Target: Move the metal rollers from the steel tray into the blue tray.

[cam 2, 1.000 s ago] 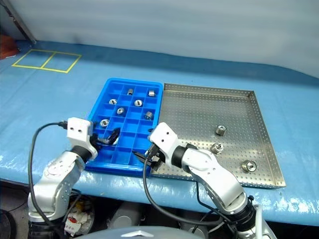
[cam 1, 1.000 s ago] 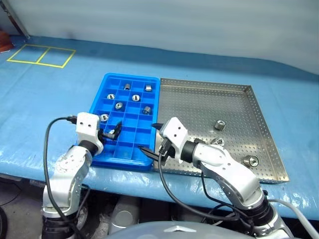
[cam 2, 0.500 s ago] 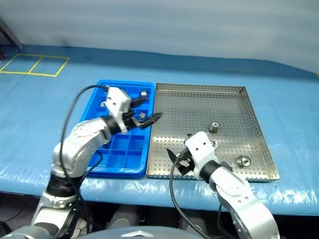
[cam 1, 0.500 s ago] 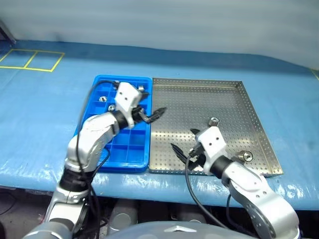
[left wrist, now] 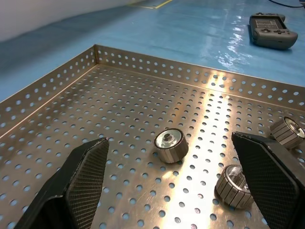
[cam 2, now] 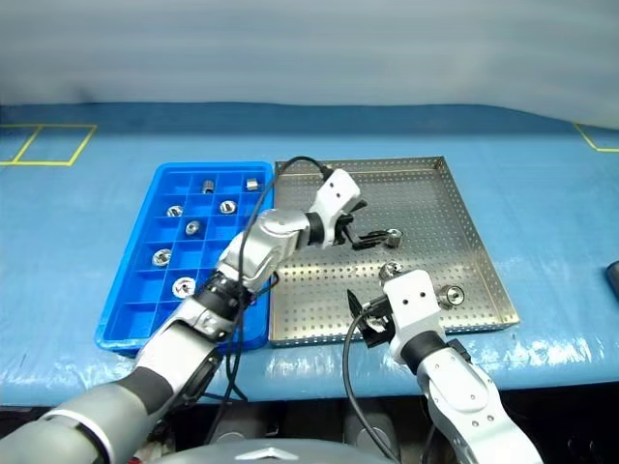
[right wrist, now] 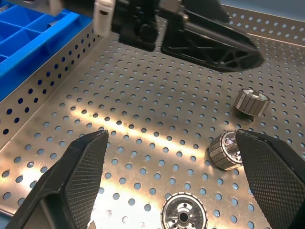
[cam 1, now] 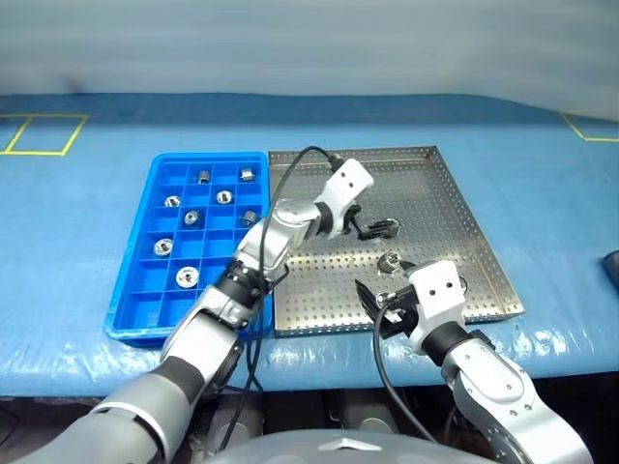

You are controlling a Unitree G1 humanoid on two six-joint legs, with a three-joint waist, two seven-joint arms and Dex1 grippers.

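I have the left gripper (cam 1: 372, 229) spread wide and empty over the steel tray (cam 1: 319, 275), its jaws bracketing a roller (left wrist: 170, 145). Two more metal rollers (left wrist: 233, 186) lie at its four o'clock. The right gripper (cam 1: 382, 307) is likewise spread and empty. Eight rollers already sit in the blue tray (cam 1: 145, 290). Step in hand, as I judge it: pick approach. Next: lower, close on the bracketed roller.

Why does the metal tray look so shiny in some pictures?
Left wrist view: lamp glare runs as a bright band down the tray, past the middle roller. Right wrist view: a glare streak crosses the tray floor, and the left pincer looms dark above. Head views: the tray looks grey, with a bright band of glare across its floor and soft shadows under the arms.
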